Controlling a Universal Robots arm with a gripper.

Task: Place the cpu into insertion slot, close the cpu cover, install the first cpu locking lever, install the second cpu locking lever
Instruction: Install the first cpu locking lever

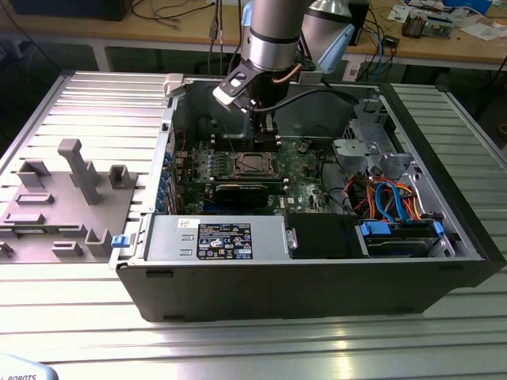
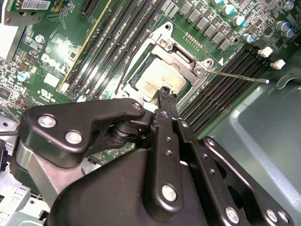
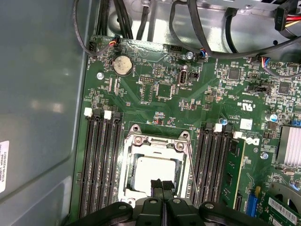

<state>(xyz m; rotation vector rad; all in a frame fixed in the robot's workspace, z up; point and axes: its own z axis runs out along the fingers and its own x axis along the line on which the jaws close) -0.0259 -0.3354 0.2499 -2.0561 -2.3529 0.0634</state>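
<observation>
The cpu (image 3: 151,170), pale and silvery, lies in the insertion slot (image 1: 252,164) on the green motherboard. The cpu cover (image 3: 157,141) is down over it, and the cpu (image 2: 157,80) shows through the window of the cpu cover (image 2: 181,54). A thin metal locking lever (image 2: 237,76) sticks out from the socket's corner, standing free of the board. The other locking lever runs along one side of the socket. My gripper (image 3: 162,183) hovers just above the cpu's edge, shut, with nothing between its fingers. Seen from outside, the gripper (image 1: 266,133) hangs inside the case, behind the socket.
Black memory slots (image 3: 101,160) flank the socket on both sides. The grey power-supply box (image 1: 218,237) stands at the case's front. Bundled cables (image 1: 388,198) and a drive cage (image 1: 400,237) fill the exterior view's right. A grey fixture (image 1: 75,178) sits on the table to the exterior view's left.
</observation>
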